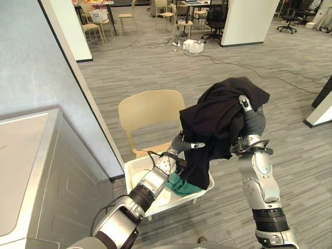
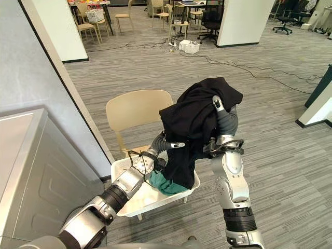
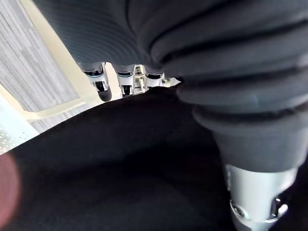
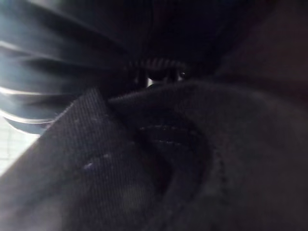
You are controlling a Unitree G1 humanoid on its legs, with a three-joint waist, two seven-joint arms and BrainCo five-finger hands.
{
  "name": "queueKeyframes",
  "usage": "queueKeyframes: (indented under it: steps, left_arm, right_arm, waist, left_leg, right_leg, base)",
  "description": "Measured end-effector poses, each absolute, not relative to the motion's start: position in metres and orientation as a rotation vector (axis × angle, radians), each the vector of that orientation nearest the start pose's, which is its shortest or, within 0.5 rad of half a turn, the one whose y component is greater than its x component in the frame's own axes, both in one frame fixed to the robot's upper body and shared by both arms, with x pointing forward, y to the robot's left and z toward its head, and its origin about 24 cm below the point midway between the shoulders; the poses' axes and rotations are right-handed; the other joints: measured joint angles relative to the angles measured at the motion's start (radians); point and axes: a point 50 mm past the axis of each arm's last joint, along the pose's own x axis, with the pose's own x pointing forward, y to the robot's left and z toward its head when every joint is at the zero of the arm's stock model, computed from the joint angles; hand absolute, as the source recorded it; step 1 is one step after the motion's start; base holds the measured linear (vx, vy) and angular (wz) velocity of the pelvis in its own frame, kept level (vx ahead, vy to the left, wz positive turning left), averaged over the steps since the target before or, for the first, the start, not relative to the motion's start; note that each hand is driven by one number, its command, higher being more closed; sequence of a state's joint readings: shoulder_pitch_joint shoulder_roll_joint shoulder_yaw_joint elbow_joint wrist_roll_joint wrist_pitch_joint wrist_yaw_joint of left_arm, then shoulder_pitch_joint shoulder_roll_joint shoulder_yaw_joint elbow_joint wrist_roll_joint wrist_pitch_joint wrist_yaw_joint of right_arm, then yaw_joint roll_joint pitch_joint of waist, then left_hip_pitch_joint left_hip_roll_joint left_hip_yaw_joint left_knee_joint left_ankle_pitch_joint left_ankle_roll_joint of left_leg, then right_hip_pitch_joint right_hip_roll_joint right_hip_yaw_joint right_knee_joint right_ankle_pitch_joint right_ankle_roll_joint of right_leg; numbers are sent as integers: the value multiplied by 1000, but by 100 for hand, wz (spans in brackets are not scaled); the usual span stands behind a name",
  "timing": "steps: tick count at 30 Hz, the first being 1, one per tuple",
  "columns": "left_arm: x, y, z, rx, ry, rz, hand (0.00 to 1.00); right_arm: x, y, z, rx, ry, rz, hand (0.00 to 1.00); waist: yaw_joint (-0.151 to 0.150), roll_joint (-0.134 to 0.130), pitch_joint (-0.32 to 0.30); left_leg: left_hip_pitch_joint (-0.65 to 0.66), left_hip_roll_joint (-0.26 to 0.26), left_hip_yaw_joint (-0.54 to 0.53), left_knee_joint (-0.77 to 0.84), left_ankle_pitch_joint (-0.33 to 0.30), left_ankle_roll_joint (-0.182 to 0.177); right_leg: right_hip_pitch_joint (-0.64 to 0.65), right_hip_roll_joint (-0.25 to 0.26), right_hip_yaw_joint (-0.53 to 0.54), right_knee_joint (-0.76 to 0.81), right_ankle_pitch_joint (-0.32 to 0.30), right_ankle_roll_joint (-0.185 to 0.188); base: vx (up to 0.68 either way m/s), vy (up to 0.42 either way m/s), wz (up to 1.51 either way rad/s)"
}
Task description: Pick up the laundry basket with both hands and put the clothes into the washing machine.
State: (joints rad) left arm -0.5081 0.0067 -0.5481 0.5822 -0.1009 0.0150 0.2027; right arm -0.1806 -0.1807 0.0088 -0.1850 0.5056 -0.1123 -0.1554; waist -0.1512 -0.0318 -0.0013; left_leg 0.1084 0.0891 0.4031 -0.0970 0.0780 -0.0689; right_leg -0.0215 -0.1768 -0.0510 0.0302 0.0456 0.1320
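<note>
The left hand's fingers (image 3: 124, 82) curl down onto a black garment (image 1: 218, 119) with the thumb (image 3: 255, 192) on its other side, so the left hand (image 1: 188, 146) pinches the cloth low on its hanging front. The garment is lifted well above the basket and lies draped over the raised right hand (image 1: 251, 120). That hand is mostly buried in the folds, and whether it is closed on the cloth cannot be told.

The garment's lower edge hangs down into a white laundry basket (image 1: 136, 171). A teal cloth (image 1: 179, 184) lies inside the basket, partly under the black fabric. The basket rests on the seat of a pale tan chair (image 1: 148, 111), its rim jutting out over the front of the seat.

To the robot's left stands the washing machine (image 1: 31, 171) – a grey metal box with a pale top. It stands against a grey wall (image 1: 31, 62) and apart from the chair.

The floor (image 1: 218, 57) is grey plank-pattern, and the room is open and office-like. Cables (image 1: 249, 67) trail across the floor past a small white box (image 1: 193, 46). Farther back are a white pillar (image 1: 249, 21), more tan chairs (image 1: 93, 26) by a table, and a black office chair (image 1: 214, 23).
</note>
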Motion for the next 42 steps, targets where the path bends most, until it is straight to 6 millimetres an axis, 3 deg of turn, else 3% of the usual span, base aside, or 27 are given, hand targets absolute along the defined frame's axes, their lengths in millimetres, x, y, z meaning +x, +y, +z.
queueKeyframes:
  steps: [18, 21, 29, 30, 36, 42]
  left_arm:
    - [293, -15, 31, 79, 180, -508, 0]
    - [293, -17, 34, 37, 185, -510, 0]
    - [291, -26, 71, -114, 59, -551, 0]
    - [291, -27, 75, -142, 47, -554, 100]
    - [292, -24, 97, -261, -23, -547, 100]
    - [292, -24, 102, -297, -35, -552, 100]
  right_arm:
    - [268, -157, 131, 408, -386, 11, 100]
    - [260, -158, 131, 424, -394, 4, 100]
    - [244, -178, 135, 433, -462, -95, 100]
    - [243, -182, 135, 431, -470, -110, 100]
    - [237, -189, 128, 407, -452, -160, 100]
    - [235, -190, 126, 399, -449, -169, 100]
  waist:
    - [-1, -14, -6]
    - [0, -16, -6]
    - [0, -11, -9]
    - [1, -8, -12]
    - [1, 10, -23]
    - [2, 16, -28]
  left_leg:
    - [-4, 0, -2, -6, 0, 0]
    - [-4, -1, 3, -5, -1, 0]
    - [-6, -1, 7, -5, -1, 0]
    - [-6, -1, 7, -6, -1, 0]
    - [-6, 0, 6, -6, -1, 0]
    - [-3, 0, 10, -3, -1, 0]
  right_leg:
    - [-1, 0, 0, -8, 1, -2]
    - [-1, 1, 2, -9, 4, 1]
    - [0, 2, 2, -7, 5, 3]
    - [0, 2, 2, -7, 5, 3]
    - [1, 3, 1, -7, 0, 10]
    - [0, 4, 5, -5, 3, 5]
  base:
    - [-4, -1, 1]
    - [-2, -1, -3]
    - [0, 0, -1]
    - [0, 0, 0]
    - [0, 0, 0]
    - [0, 0, -2]
